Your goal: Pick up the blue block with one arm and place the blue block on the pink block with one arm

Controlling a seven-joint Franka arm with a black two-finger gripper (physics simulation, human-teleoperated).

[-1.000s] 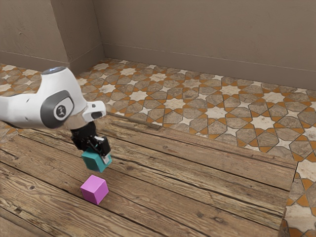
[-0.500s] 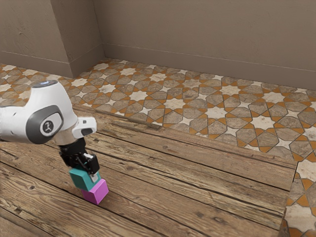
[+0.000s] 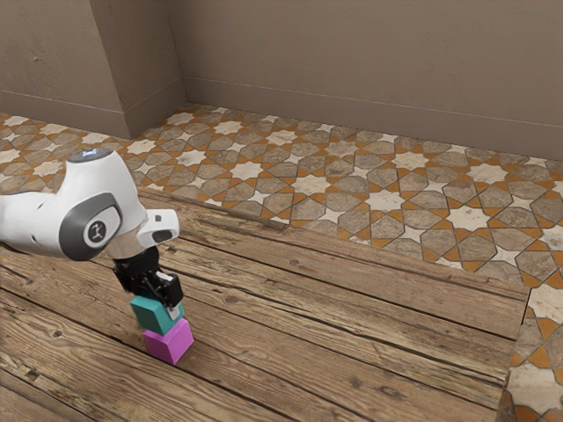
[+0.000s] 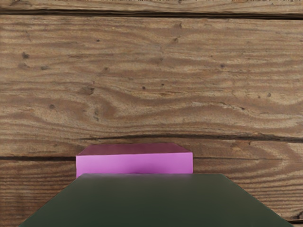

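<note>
A plank table (image 3: 352, 334) stands over a patterned tile floor (image 3: 396, 193) below plain walls. In the exterior view the arm (image 3: 70, 220) comes in from the left, and its gripper (image 3: 160, 302) has its jaws clamped on the upper sides of the blue block (image 3: 149, 318), which is held off-centre over the pink block (image 3: 171, 343) near the table's front. In the wrist view the blue block (image 4: 156, 201) looms dark just under the hand, with the pink block (image 4: 135, 162) showing from beneath its far edge against the wood grain (image 4: 151, 85).
</note>
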